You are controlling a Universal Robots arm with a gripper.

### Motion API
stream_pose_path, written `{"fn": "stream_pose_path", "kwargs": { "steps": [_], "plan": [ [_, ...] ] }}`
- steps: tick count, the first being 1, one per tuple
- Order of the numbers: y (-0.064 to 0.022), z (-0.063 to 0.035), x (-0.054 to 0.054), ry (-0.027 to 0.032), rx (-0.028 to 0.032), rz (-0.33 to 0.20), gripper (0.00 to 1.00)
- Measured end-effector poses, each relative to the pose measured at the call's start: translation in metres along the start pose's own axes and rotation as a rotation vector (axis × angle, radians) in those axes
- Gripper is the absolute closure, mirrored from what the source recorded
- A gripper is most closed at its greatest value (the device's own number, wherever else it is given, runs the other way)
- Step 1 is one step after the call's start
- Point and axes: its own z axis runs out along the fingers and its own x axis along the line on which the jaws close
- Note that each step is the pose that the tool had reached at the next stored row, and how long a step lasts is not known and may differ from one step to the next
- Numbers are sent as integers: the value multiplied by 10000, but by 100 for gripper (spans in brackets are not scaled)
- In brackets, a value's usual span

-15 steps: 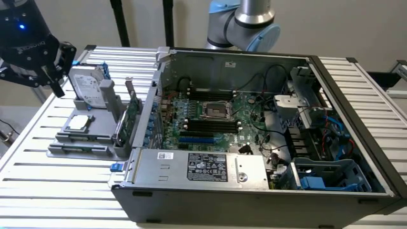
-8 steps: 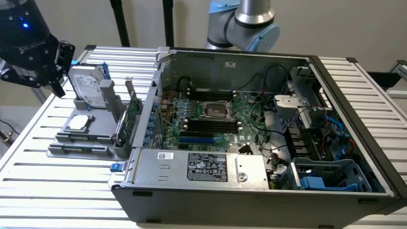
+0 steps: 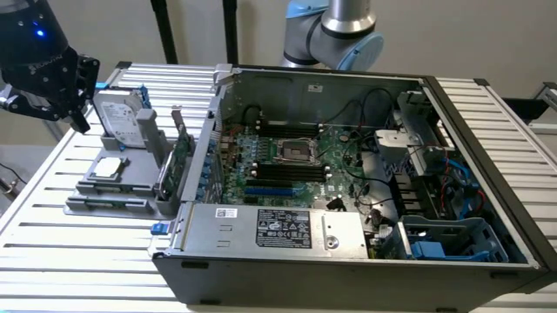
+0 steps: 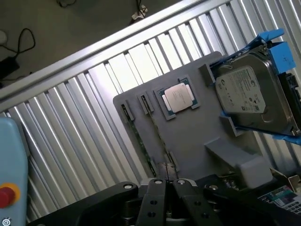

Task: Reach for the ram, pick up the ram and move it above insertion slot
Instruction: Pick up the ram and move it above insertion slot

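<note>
Green ram (image 4: 137, 134): we see it lying in a slot of the grey holder (image 4: 197, 136), beside the silver chip (image 4: 178, 99).
Gripper (image 4: 168, 181): it hangs above the holder, apart from the ram.
Fingers (image 4: 155, 202): we see them squeezed together, holding nothing.

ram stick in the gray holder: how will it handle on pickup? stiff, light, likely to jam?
The ram looks like a thin, narrow board, so probably stiff and light. It seems to sit on edge in a narrow slot of the gray holder, so it may bind if lifted crooked.
</note>
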Motion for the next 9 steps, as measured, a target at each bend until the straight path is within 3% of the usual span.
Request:
{"fn": "stream_pose_path", "kwargs": {
  "steps": [9],
  "plan": [
    [0, 2, 0, -31, 78, -1639, 89]
  ]
}}
